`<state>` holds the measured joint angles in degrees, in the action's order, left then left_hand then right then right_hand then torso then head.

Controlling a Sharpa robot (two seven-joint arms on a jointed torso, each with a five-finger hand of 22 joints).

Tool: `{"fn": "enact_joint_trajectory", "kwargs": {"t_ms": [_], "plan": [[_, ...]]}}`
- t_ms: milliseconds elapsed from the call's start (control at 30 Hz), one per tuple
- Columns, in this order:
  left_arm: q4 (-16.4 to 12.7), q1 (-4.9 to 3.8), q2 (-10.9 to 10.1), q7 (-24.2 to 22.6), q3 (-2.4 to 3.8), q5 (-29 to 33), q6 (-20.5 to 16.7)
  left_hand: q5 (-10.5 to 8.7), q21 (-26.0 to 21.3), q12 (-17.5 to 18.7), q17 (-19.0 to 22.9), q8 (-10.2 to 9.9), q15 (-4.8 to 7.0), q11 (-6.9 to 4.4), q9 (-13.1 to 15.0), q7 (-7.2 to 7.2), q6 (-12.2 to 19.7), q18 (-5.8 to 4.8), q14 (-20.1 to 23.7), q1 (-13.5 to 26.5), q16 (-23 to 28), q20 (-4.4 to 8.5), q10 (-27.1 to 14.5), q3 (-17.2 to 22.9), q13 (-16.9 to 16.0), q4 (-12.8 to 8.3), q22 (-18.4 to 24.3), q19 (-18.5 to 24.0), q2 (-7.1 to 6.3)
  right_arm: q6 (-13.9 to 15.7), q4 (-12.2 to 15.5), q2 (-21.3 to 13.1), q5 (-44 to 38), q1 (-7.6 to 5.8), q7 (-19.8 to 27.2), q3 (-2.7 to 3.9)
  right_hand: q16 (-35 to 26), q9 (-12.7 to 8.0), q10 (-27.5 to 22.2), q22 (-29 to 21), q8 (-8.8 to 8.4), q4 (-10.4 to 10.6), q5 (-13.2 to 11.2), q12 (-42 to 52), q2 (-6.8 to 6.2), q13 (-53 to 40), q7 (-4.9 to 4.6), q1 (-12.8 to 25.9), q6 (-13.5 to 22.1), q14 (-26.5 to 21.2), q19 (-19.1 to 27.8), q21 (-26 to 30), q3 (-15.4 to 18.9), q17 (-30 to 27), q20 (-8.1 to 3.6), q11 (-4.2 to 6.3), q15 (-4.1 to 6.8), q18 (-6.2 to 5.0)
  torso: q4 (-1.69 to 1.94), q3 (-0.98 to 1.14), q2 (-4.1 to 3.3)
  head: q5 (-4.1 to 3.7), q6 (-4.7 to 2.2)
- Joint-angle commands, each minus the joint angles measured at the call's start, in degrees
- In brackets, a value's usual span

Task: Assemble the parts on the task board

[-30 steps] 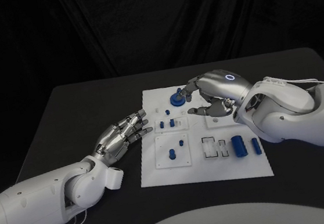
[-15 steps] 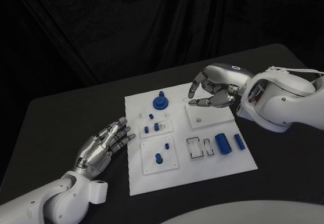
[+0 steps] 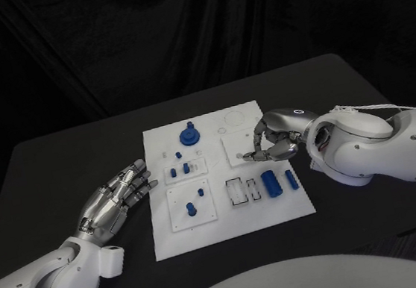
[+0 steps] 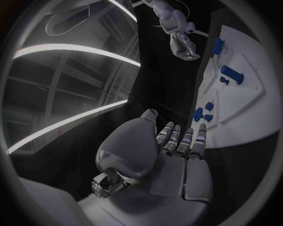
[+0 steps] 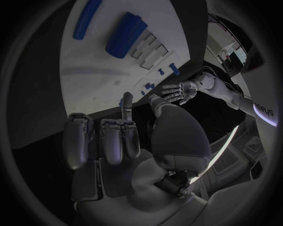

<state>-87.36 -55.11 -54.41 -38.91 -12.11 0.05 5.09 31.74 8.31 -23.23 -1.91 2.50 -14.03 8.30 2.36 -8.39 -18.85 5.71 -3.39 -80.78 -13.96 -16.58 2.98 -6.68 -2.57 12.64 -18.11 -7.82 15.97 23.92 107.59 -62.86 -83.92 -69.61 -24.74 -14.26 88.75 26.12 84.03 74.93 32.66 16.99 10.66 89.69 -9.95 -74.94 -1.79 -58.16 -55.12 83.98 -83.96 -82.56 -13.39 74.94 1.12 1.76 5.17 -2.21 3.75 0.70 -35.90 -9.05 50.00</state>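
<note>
While the task board (image 3: 233, 223) lay flat in the middle of the black table (image 3: 58, 163), the left hand (image 3: 117, 196) rested over the table just beside the board's left edge, its fingers extended and slightly apart, grasping nothing. The right hand (image 3: 273, 138) was positioned over the board's right half, its fingers curled inward; no part could be seen between them in the head view or in the right wrist view, so it read as closed and holding nothing. A round blue part (image 3: 189, 135) with an upright stem stood near the far edge of the board. Small blue pegs (image 3: 179, 170) stood in a raised oblong plate left of centre, and two more blue pegs (image 3: 191, 208) stood in the square plate nearer the robot. A thick blue cylinder (image 3: 271, 183) and a thinner blue rod (image 3: 291, 179) lay side by side on the board's right portion, next to two rectangular slots (image 3: 243, 190). Both hands were apart from every blue part.
</note>
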Motion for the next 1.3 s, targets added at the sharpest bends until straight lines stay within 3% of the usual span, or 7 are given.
{"fn": "enact_joint_trajectory", "kwargs": {"t_ms": [33, 267, 600, 933, 1300], "plan": [[-0.15, 0.07, -0.07, -5.05, 0.03, -0.04, 0.03, 0.32, -0.18, -0.31, -0.1, 0.22, 0.13, 0.24, 0.07, -0.69, -0.31, 0.2, 0.39, -0.48, -0.27, -0.1, 0.2, 0.39, -0.07, -0.09, -0.05, -0.17, -0.11, -4.44, 1.01, -0.7, -8.0, 0.64, -8.76, 0.03, 0.23, 1.5, 5.97, 12.97, 1.07, 0.08, -0.3, 0.31, -0.41, -15.06, 0.06, 1.27, 0.92, 5.52, -3.83, -0.47, 0.03, 12.55, -0.44, 0.4, 0.45, 0.58, 0.0, 0.0, 0.0, -0.61, 0.0], [-0.06, 0.07, -0.02, -4.94, 0.03, -0.04, 0.11, 0.32, -0.18, -0.31, -0.1, 0.22, 0.13, 0.24, 0.07, -0.69, -0.31, 0.2, 0.39, -0.48, -0.27, -0.1, 0.2, 0.39, -0.07, -0.09, -0.05, -0.17, -0.11, -6.47, 2.77, -2.05, -11.91, 1.88, -12.35, 0.02, 0.19, 2.66, 5.97, 12.94, 1.64, 0.08, -0.28, 0.31, -0.45, -15.06, 0.02, 2.23, 1.82, 5.49, -3.76, -0.53, 0.02, 12.43, -0.46, 0.35, 0.43, 0.56, 0.0, 0.01, 0.0, -0.7, 0.0], [-0.03, 0.07, 0.14, -4.73, 0.02, 1.26, 0.22, 0.35, -0.17, -0.46, -0.11, 0.26, 0.13, 0.31, 0.09, -0.7, -0.49, 0.22, 0.35, -0.49, -0.37, -0.12, 0.26, 0.48, -0.09, -0.09, -0.05, -0.2, -0.12, -7.69, 4.8, -2.96, -16.08, 2.85, -13.8, 0.02, -0.09, 3.67, 5.97, 12.81, 2.0, 0.1, 0.86, 0.31, -0.28, -15.06, -0.06, 2.54, 2.55, 5.35, -3.56, -0.27, -0.33, 11.76, -0.42, 0.27, 0.4, 0.47, 0.01, 0.01, 0.0, -0.43, 0.0], [0.03, 0.07, 0.11, -4.67, 0.02, 1.59, 0.3, 0.35, -0.17, -0.46, -0.11, 0.26, 0.13, 0.31, 0.09, -0.7, -0.49, 0.22, 0.35, -0.49, -0.37, -0.12, 0.26, 0.48, -0.09, -0.09, -0.05, -0.2, -0.12, -8.83, 5.56, -2.64, -16.6, 4.92, -14.19, 0.02, 0.04, 5.78, 5.97, 12.9, 3.25, 0.16, -4.32, 0.31, -1.04, -15.06, 0.29, 8.17, 1.66, 5.42, -3.57, -0.78, 0.53, 12.09, -0.61, 0.49, 0.73, 0.53, 0.01, 0.0, 0.0, 0.11, 0.0], [0.17, 0.08, 0.29, -4.59, 0.02, 1.62, 0.48, 0.42, -0.16, -0.64, -0.12, 0.29, 0.15, 0.42, 0.1, -0.77, -0.63, 0.24, 0.33, -0.53, -0.44, -0.14, 0.34, 0.59, -0.11, -0.12, -0.05, -0.22, -0.16, -11.7, 4.67, -1.66, -16.65, 5.83, -14.44, 0.01, -0.02, 6.47, 5.97, 12.84, 3.01, 0.19, -5.61, 0.31, -1.5, -15.06, 0.38, 10.51, 1.48, 5.39, -3.47, -0.7, 1.01, 11.95, -0.78, 0.59, 0.88, 0.5, 0.01, 0.0, 0.0, 0.09, 0.0]]}}
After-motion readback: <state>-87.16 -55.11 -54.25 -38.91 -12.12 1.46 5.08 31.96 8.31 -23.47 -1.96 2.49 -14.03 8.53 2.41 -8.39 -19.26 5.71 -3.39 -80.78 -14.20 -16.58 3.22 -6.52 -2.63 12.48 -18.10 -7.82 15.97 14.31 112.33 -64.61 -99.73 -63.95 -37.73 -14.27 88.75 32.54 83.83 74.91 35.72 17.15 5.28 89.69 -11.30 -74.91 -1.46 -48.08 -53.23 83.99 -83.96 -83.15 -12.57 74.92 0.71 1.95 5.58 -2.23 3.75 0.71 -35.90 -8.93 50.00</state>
